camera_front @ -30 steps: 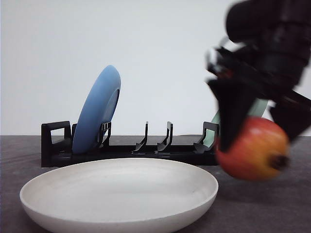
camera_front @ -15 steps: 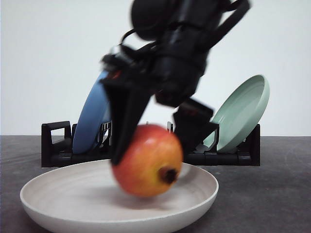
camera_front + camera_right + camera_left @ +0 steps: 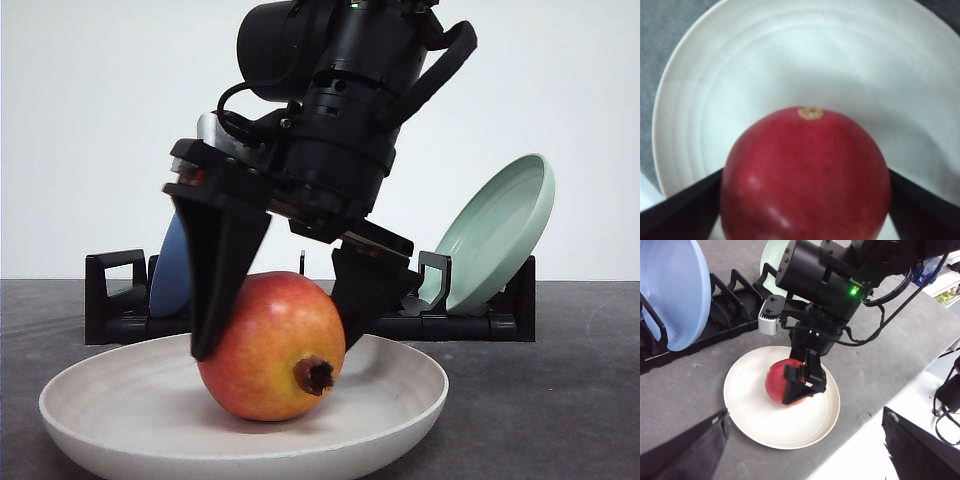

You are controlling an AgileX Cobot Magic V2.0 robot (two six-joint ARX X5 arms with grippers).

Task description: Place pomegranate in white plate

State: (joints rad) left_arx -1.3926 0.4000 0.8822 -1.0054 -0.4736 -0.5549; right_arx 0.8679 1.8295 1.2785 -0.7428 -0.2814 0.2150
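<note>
Grey tabletop (image 3: 560,400): white plate (image 3: 120,400) bears pomegranate (image 3: 270,350), clamped between right gripper (image 3: 275,320) fingers.

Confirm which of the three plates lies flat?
The white plate, flat on the table under the pomegranate. The blue plate and green plate stand upright in the rack.

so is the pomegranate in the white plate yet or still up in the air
In the plate. The pomegranate rests on the white plate floor, crown tip sideways, with the right gripper fingers against both its sides.
</note>
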